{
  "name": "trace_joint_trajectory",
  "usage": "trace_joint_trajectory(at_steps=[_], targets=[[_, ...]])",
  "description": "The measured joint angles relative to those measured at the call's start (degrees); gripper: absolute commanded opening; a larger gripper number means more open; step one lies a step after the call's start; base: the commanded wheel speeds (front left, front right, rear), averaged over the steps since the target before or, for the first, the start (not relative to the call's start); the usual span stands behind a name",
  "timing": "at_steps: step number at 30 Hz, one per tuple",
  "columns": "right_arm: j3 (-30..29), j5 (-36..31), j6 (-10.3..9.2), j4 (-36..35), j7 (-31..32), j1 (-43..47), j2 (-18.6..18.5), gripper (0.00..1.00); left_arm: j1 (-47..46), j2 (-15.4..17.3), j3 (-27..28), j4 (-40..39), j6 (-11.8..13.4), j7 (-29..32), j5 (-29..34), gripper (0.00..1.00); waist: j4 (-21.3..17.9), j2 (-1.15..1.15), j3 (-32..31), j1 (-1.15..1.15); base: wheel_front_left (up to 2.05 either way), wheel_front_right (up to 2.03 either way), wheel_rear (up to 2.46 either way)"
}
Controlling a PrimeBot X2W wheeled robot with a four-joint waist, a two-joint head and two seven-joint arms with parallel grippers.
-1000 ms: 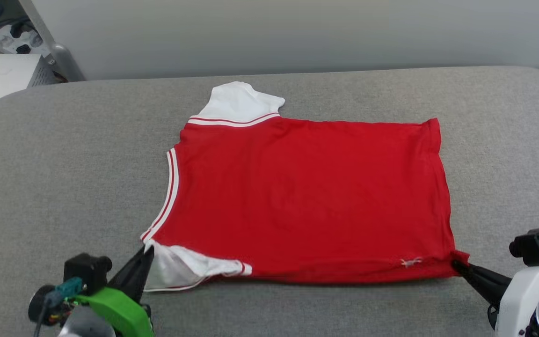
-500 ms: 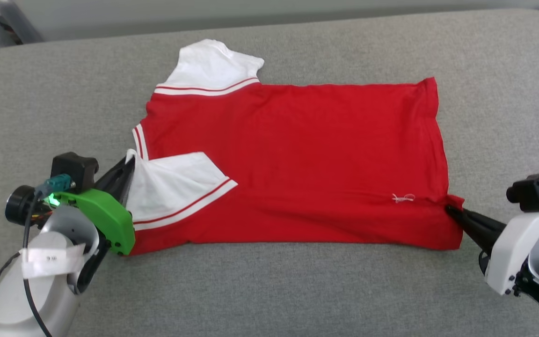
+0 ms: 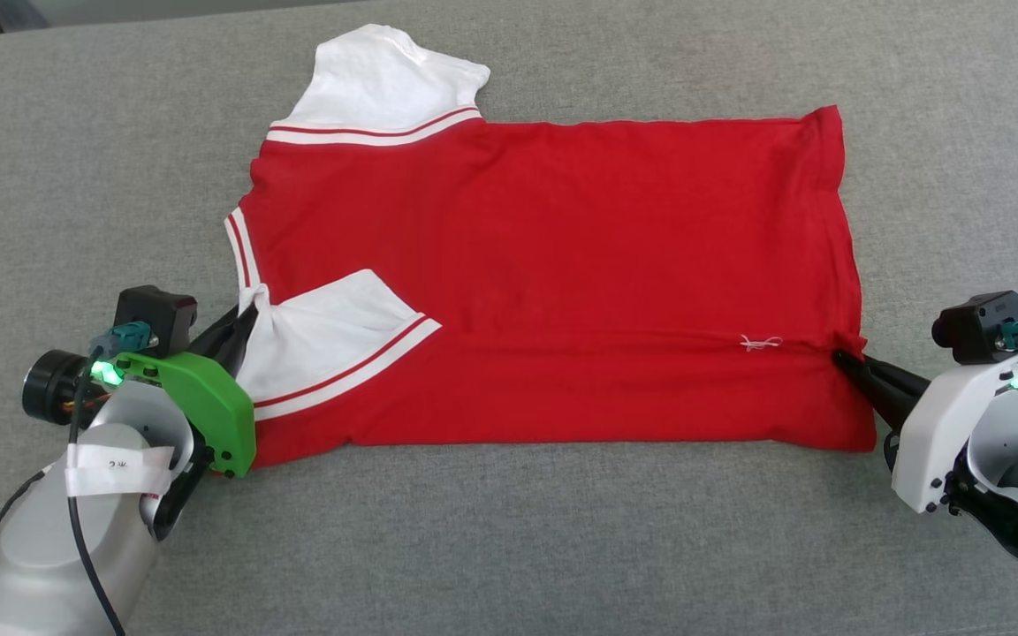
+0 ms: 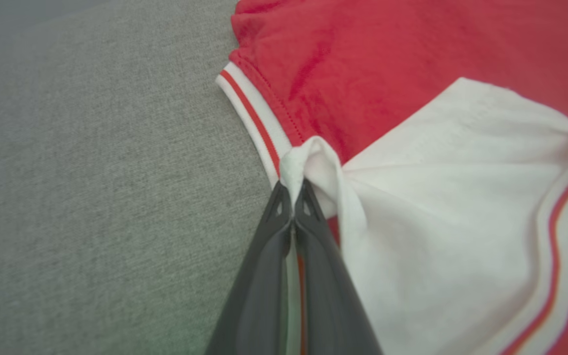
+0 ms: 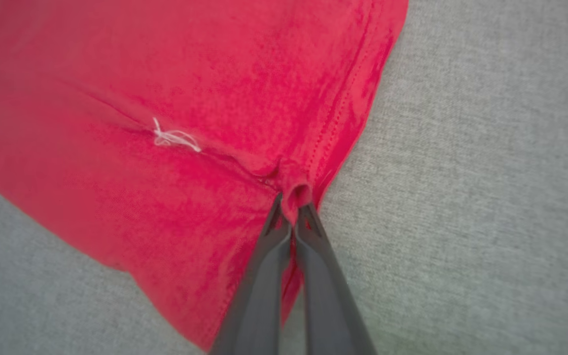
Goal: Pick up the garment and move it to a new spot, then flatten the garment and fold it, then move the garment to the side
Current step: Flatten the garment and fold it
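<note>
The garment (image 3: 562, 265) is a red jersey shirt with white sleeves, spread on the grey cushion, collar to the left and hem to the right. Its near edge is folded up over the body, so the near white sleeve (image 3: 323, 340) lies on the red cloth. My left gripper (image 3: 244, 318) is shut on the garment at that sleeve's shoulder corner (image 4: 308, 158). At the hem's corner, near a small knot of white thread (image 3: 761, 343), my right gripper (image 3: 838, 358) is shut on the garment's red cloth (image 5: 296, 192).
The grey padded surface (image 3: 509, 548) stretches all around the shirt, with free room in front, left and right. The far white sleeve (image 3: 385, 79) points toward the back edge.
Both grippers have carried the garment's near edge away from me and over the body, making a fold. The head camera has tilted down, so the whole scene has shifted up.
</note>
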Motion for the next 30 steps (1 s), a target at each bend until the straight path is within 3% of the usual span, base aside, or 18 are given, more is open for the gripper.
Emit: trace_joint_trajectory(at_steps=[3, 4, 5, 6, 15, 18, 27, 30], targets=[[0.6, -0.6, 0.00, 2.0, -1.3, -0.7, 1.0, 0.00, -1.3, -0.2, -1.9, 2.2, 0.0, -1.7, -0.8, 0.00, 0.3, 0.00, -0.4, 0.00, 0.00, 0.00, 0.00], [0.6, -0.6, 0.00, 2.4, -1.4, -0.7, 1.3, 0.45, -1.6, -0.3, -2.0, 3.0, 0.0, -2.4, -0.9, 0.04, 0.4, 0.00, -0.6, 0.00, 0.00, 0.00, 0.00], [0.8, -0.6, 0.00, 2.9, -1.6, -0.8, 1.6, 1.00, -1.8, -0.4, -2.1, 3.9, 0.0, -2.8, -1.1, 0.55, 0.5, 0.00, -0.9, 0.00, 0.00, 0.00, 0.00], [0.8, -0.6, 0.00, 3.3, -2.2, -0.8, 1.8, 1.00, -2.0, -0.4, -2.5, 4.8, 0.0, -3.1, -1.1, 1.00, 0.5, 0.00, -1.3, 0.00, 0.00, 0.00, 0.00], [-1.9, -1.6, 0.00, 3.3, -6.9, 0.0, 1.7, 1.00, -5.0, 0.8, -6.2, 5.9, 0.0, -1.8, -2.5, 1.00, 1.6, 0.00, -5.3, 0.00, 0.00, 0.00, 0.00], [-3.4, -2.2, 0.00, 2.4, -7.4, 1.4, 1.5, 1.00, -5.5, 2.7, -8.3, 3.8, 0.0, 3.5, -5.3, 1.00, 2.2, 0.00, -7.0, 0.00, 0.00, 0.00, 0.00], [-6.6, -4.4, 0.00, -0.6, -6.2, 4.5, 2.4, 1.00, -7.6, 10.1, -13.8, -5.5, 0.0, 28.2, -17.0, 1.00, 3.7, 0.00, -10.5, -0.01, 0.00, 0.00, 0.00], [-7.2, -4.8, 0.00, -1.2, -5.7, 5.4, 3.1, 1.00, -8.7, 11.2, -14.4, -7.9, 0.0, 34.7, -20.2, 1.00, 3.7, 0.00, -10.9, -0.01, 0.00, 0.00, 0.00]])
